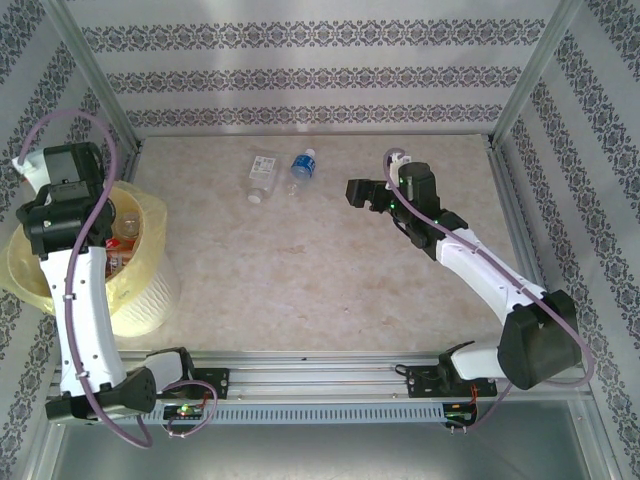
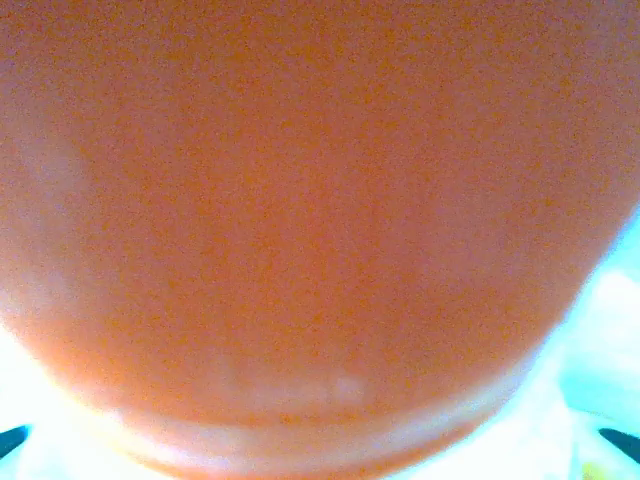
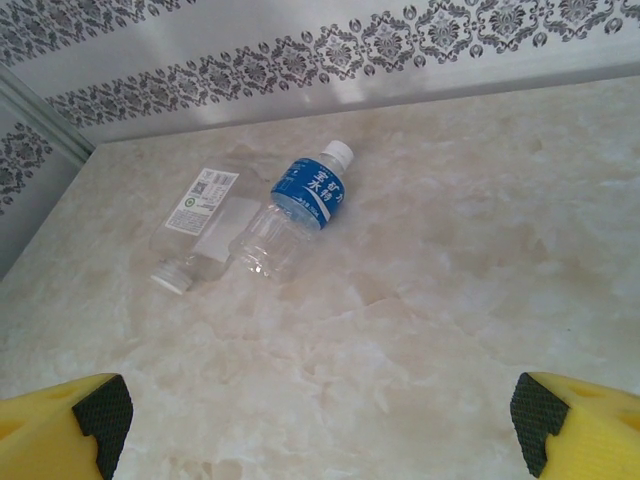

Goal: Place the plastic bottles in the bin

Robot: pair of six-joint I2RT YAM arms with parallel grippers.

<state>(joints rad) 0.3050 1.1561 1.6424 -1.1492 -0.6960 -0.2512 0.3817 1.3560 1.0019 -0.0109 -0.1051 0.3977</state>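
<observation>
The left fingers (image 2: 12,438) are opening, letting go of an orange bottle (image 2: 300,230) over the bin (image 1: 150,290) below them, while the right fingers (image 3: 95,410) stand spread, facing two bottles (image 3: 295,205) lying ahead on the bench (image 3: 480,280).

The top external view looks steeply down from above and behind the arm bases, which lie along the bottom of the frame. It covers the whole surface (image 1: 330,270), with the bin (image 1: 150,295) at the left edge.

The right wrist view sits low over the surface and faces obliquely toward the patterned back wall (image 3: 400,40). The yellow fingers (image 3: 60,430) of the right gripper (image 3: 320,430) occupy its lower corners.

These two views share the blue-labelled bottle (image 1: 303,166) and the white-labelled bottle (image 1: 263,176), along with the back wall.

The left wrist view is very close to a blurred orange object (image 2: 300,220).
</observation>
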